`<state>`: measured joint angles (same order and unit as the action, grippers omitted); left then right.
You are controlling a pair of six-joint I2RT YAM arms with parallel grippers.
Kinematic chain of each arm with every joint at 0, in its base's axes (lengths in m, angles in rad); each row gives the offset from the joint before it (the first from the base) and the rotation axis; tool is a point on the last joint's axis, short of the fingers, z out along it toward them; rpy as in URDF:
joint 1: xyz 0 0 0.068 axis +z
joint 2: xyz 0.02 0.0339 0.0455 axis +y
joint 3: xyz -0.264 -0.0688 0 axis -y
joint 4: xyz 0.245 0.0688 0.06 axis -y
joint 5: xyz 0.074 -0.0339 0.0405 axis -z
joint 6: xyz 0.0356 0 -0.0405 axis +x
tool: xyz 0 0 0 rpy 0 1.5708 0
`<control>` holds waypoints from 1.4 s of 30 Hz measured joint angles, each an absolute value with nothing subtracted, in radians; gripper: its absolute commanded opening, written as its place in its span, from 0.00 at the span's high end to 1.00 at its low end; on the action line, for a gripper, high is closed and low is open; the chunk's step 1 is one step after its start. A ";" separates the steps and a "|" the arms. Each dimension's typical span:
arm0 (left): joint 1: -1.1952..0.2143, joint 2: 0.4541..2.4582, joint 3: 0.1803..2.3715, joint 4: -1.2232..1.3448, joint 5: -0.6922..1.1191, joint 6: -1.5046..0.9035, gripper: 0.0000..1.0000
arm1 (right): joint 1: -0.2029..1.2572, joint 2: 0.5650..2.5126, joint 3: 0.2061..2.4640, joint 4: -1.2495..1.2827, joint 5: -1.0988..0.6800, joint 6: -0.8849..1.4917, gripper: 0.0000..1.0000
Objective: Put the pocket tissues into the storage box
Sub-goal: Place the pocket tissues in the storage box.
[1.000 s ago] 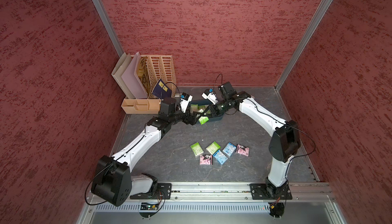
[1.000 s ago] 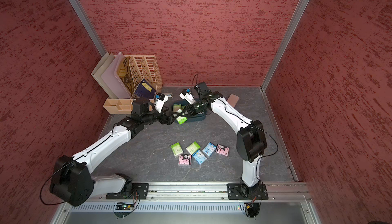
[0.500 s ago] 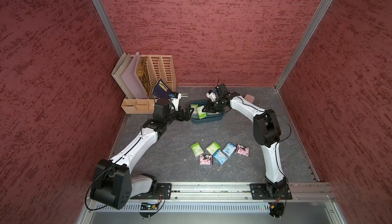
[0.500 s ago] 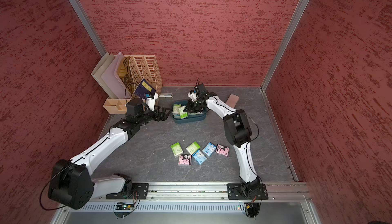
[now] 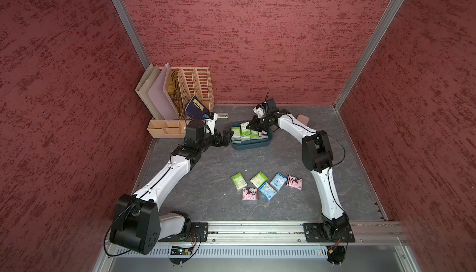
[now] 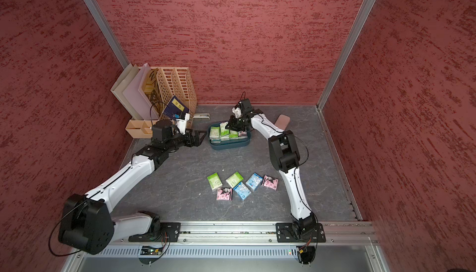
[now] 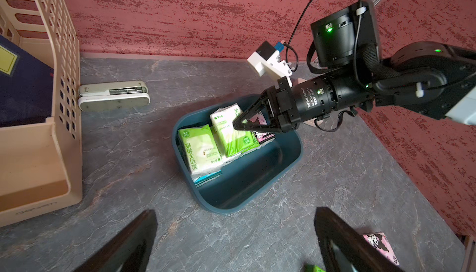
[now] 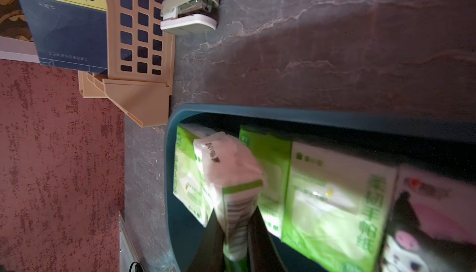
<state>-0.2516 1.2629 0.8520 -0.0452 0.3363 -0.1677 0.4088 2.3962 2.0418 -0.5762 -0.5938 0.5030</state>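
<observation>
Pinching green packet (image 8: 231, 178) in right hand (image 7: 239, 126) at storage box (image 7: 288, 165); left hand (image 5: 226, 139) spread; nearby stapler (image 7: 113, 96), beige organizer (image 7: 64, 51), Chinese-titled book (image 8: 69, 25).

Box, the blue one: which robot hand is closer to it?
Right. The right gripper is over the box, pinching a green packet in it. The left gripper sits open just outside the box's end, not touching it.

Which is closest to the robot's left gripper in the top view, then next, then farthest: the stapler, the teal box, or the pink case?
Starting from the left gripper, in a top view:
1. the storage box, right beside the open fingertips.
2. the stapler, a bit farther back on the table.
3. the pink case, way across, on the far side of the box.
</observation>
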 measured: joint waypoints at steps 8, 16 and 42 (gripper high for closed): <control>-0.252 1.272 0.852 -0.046 0.339 -0.168 0.00 | 0.411 2.426 2.061 -0.563 -0.615 0.527 0.82; -0.252 1.291 0.852 -0.051 0.340 -0.168 0.00 | 0.415 2.448 2.091 -0.559 -0.626 0.532 0.62; -0.252 1.291 0.865 -0.094 0.345 -0.169 0.00 | 0.416 2.343 2.082 -0.658 -0.491 0.384 0.62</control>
